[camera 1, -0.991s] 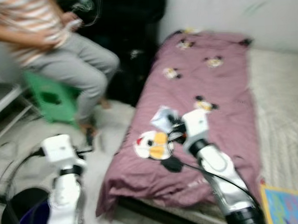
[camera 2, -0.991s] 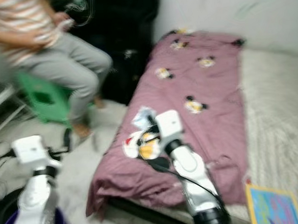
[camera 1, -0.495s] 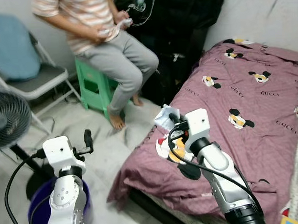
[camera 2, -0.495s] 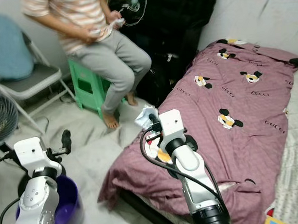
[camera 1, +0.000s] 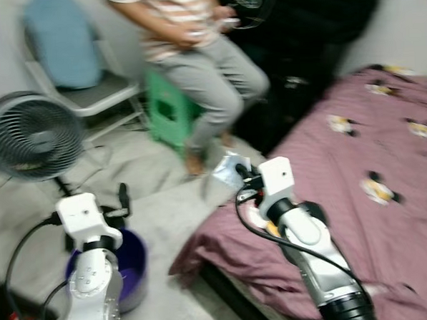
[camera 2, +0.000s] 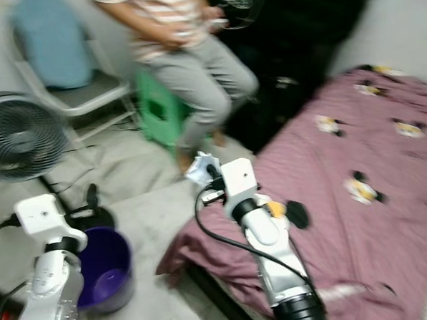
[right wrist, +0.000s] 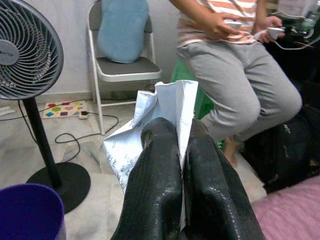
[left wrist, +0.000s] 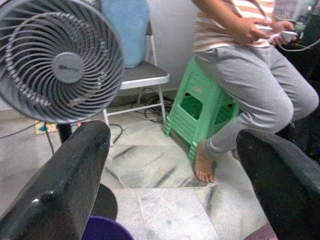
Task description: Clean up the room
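Wrapper [right wrist: 165, 120], a crumpled silvery piece of packaging, sits pinched in our right gripper [right wrist: 181, 150]; its jaws are closed down to the thickness of the sheet, and the paper sticks out beyond the tips, long axis roughly along the fingers. In the head views we see that gripper [camera 1: 239, 174] raised near picture centre, above the edge of the maroon bed [camera 1: 388, 215].

Bucket [camera 2: 105, 269], purple and open-topped, stands on the floor at about 8 o'clock from the held wrapper, well apart from it and lower. We judge it the likely drop point: the coming move would carry the wrapper leftward and down over its rim.

Left gripper [left wrist: 170, 165] hangs just above the bucket, nearer to it than the right; its jaws are spread wide and hold nothing.

Fan [camera 1: 30, 137] stands at about 10 o'clock from the bucket, near it. Person [camera 1: 201, 67] sits on a green stool [camera 1: 169, 108] at 12 o'clock. Head views are blurred.
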`<state>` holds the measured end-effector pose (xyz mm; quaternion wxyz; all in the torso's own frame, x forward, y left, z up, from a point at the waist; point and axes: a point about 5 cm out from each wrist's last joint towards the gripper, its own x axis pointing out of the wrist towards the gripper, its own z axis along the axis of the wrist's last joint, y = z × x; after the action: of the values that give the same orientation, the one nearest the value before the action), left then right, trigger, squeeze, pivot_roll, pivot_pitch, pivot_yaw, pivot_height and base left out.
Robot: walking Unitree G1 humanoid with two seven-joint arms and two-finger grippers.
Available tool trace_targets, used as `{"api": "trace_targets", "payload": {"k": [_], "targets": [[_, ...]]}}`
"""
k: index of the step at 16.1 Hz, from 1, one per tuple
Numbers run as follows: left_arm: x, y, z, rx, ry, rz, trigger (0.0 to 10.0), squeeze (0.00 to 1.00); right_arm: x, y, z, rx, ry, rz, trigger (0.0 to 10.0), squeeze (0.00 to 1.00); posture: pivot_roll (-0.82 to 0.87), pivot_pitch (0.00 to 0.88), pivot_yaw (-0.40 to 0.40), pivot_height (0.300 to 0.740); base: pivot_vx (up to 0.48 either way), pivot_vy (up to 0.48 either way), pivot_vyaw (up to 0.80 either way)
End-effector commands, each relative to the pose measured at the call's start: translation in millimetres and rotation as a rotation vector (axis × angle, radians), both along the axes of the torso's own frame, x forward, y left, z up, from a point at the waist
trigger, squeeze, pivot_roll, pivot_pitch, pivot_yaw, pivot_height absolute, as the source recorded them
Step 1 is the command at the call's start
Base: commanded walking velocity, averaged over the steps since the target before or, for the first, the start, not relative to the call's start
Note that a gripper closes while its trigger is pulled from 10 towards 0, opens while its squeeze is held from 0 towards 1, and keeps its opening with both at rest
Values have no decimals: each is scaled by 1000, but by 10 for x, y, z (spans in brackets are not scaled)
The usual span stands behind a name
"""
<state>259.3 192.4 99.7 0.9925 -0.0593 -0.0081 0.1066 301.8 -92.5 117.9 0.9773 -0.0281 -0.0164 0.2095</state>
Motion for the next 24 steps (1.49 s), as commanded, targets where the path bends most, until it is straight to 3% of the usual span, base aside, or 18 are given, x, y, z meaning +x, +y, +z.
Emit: {"api": "trace_targets", "payload": {"k": [1, 7, 13, 24], "targets": [[3, 8, -27, 0, 17, -7, 10000, 0, 5, 24, 8, 5, -4, 12, 10000, 0, 14, 22, -52, 740, 0, 0, 800], [18, -18, -13, 1, 10, -20, 10000, 0, 15, 46, 9, 6, -6, 21, 10000, 0, 17, 14, -52, 740, 0, 0, 800], [30, -14, -15, -17, 7, -16, 10000, 0, 13, 57, 9, 23, -7, 24, 10000, 0, 17, 18, -51, 740, 0, 0, 0], [54, -25, -22, -25, 11, -20, 10000, 0, 22, 59, 4, 23, -4, 24, 10000, 0, 13, 20, -52, 740, 0, 371, 0]]}}
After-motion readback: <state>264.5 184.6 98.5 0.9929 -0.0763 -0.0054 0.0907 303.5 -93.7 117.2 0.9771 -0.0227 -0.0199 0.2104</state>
